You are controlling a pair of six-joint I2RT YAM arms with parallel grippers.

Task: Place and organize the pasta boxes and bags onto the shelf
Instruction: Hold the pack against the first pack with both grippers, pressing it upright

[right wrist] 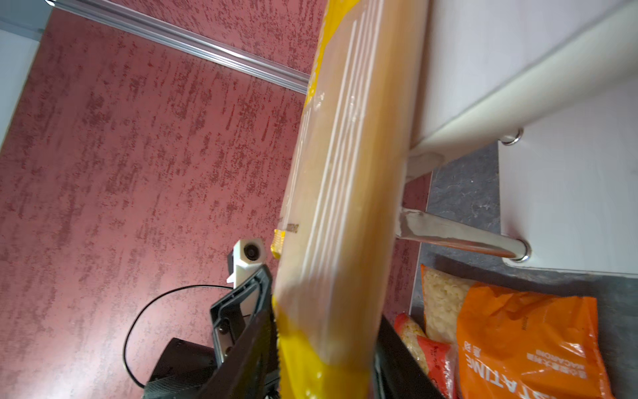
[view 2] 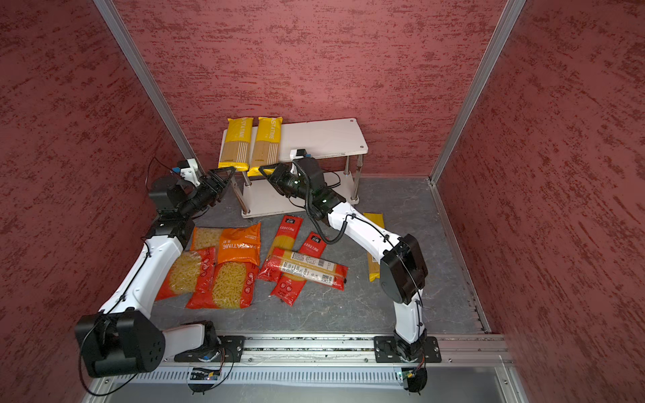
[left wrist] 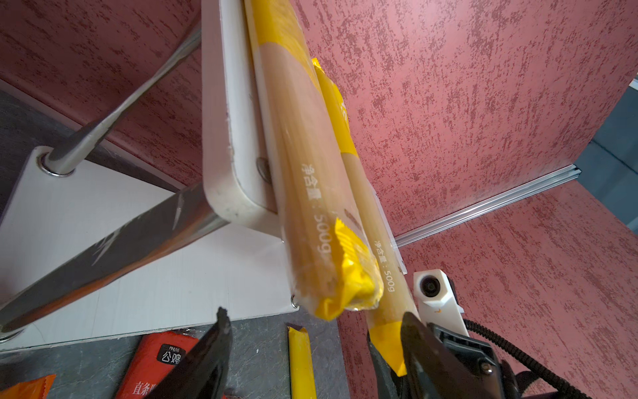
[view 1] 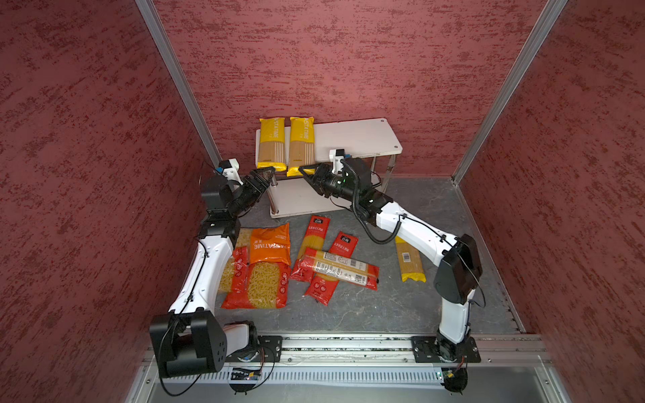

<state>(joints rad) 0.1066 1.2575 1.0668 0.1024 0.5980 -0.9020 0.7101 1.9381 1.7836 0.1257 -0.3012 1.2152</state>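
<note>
Nine pasta packs were in view, in three kinds of three. Two yellow PASTATIME spaghetti packs lay side by side at the left end of the top board of the two-board shelf (view 1: 356, 136), their near ends overhanging its front edge: the outer pack (view 1: 271, 144) and the inner pack (view 1: 302, 144). The third yellow spaghetti pack (view 1: 410, 260) lay on the grey tabletop (view 1: 384, 307), partly under the right arm and well apart from the shelf.

Three long red spaghetti bags lay in front of the shelf. Two lay roughly parallel, the left bag (view 1: 316, 240) and the right bag (view 1: 343, 244), and the crossing bag (view 1: 340, 267) lay over both.

Three short-pasta bags sat near the left arm. These were one orange macaroni bag (view 2: 239, 244) and two red ones, the left red bag (view 2: 188, 275) and the right red bag (view 2: 227, 286); the orange bag overlapped the red pair.

The right gripper (view 1: 304, 171) was at the inner pack's overhanging end. In the right wrist view its jaws were still closing on both sides of that pack. The left gripper (view 1: 269, 174) hung by the shelf's front left corner, just below the outer pack's end, with its jaws wide apart and nothing between them.
</note>
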